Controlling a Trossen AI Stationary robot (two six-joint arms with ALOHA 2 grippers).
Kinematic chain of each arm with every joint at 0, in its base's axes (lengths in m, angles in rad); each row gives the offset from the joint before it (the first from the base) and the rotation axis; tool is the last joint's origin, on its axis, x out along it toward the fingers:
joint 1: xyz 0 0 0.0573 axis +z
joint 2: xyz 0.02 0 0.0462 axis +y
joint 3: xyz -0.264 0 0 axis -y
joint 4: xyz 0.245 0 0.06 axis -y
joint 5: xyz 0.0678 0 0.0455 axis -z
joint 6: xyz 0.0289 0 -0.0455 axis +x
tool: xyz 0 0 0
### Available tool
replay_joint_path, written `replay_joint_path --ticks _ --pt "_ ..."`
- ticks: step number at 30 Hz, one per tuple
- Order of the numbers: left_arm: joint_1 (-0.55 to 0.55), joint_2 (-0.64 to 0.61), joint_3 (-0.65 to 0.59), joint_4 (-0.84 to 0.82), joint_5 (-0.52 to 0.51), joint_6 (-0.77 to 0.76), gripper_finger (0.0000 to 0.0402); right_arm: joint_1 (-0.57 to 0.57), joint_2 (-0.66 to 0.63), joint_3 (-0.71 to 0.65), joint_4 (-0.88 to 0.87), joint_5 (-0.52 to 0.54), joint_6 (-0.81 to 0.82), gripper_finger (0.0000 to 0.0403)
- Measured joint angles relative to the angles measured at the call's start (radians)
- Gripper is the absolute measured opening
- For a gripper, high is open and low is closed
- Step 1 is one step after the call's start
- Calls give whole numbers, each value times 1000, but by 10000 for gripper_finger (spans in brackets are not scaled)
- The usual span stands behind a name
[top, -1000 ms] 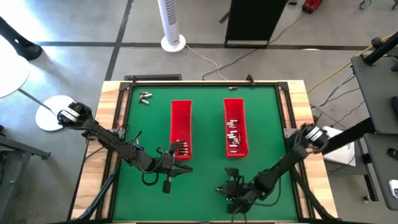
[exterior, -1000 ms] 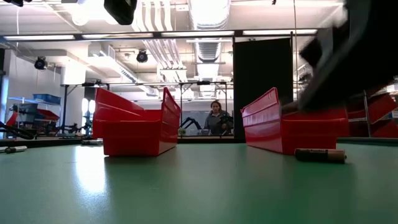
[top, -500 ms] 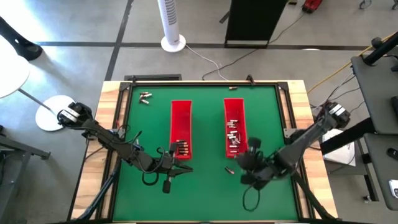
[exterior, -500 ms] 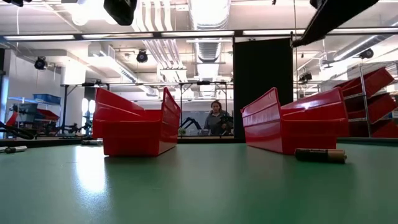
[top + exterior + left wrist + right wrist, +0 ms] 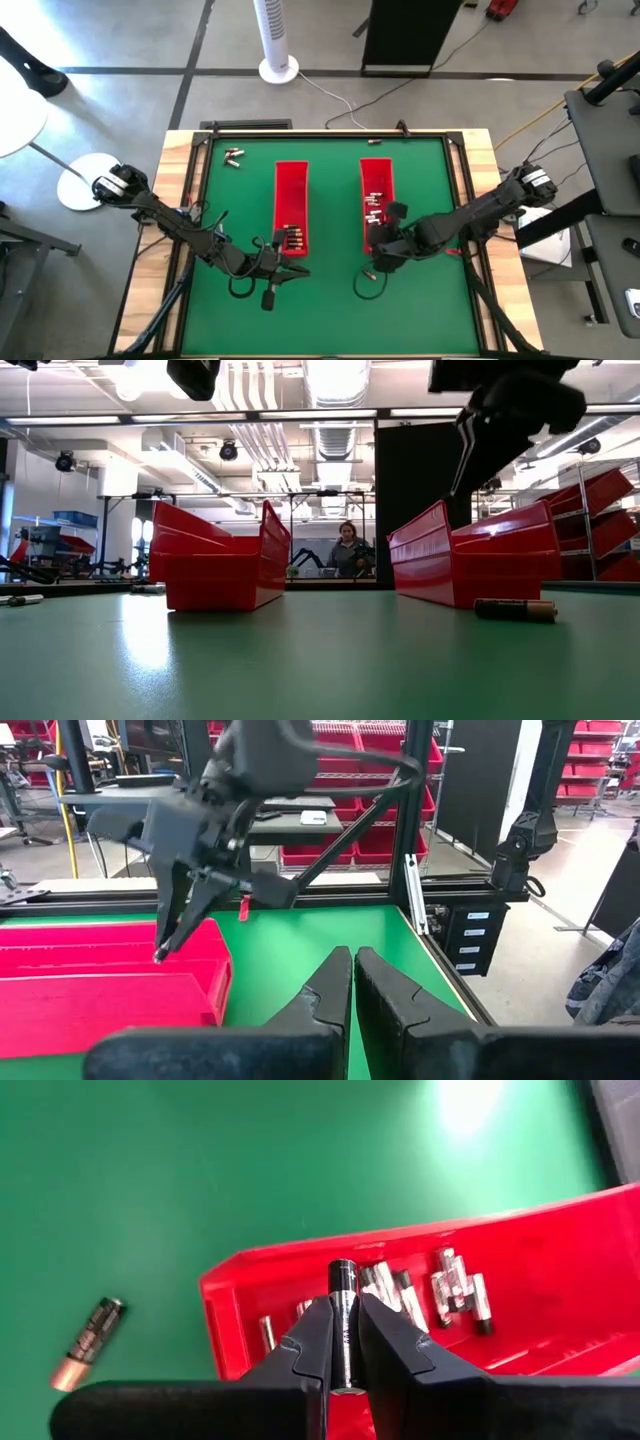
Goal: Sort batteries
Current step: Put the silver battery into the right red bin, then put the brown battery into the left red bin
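While gripping a battery [image 5: 343,1305]: above tray [image 5: 560,1230].

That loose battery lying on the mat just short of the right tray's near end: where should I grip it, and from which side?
Grip the loose battery across its round middle, coming straight down from above. It lies flat on the green mat, apart from the right tray, so both long sides look free. The right end effector is shut on another battery over that tray, so it probably must drop that first.

Overhead and table-level views share both red trays [image 5: 291,205]; wrist cameras sit close.
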Motion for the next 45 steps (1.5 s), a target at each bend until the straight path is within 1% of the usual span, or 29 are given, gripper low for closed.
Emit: replay_joint_path --ticks 4,12,20,24,30,34,37,41,45 --pt "0 0 0 0 0 0 0 -47 27 0 2 -58 -52 29" --pt "0 0 0 0 0 0 0 -121 101 0 2 -141 -133 29" --pt "0 0 0 0 0 0 0 -183 187 -1 -1 -174 -195 32" --pt "0 0 0 0 0 0 0 -208 212 1 -4 -174 -194 60" --pt "0 0 0 -1 0 0 0 -218 215 8 -14 -166 -203 124" --pt "0 0 0 -1 0 0 0 -192 177 52 -73 -165 -204 160" --pt "0 0 0 -2 0 0 0 -150 141 99 -127 -160 -162 177" --pt "0 0 0 -2 0 6 0 -49 84 147 -154 -88 -95 183" --pt "6 0 0 -2 0 66 0 87 59 164 -144 -29 16 177"
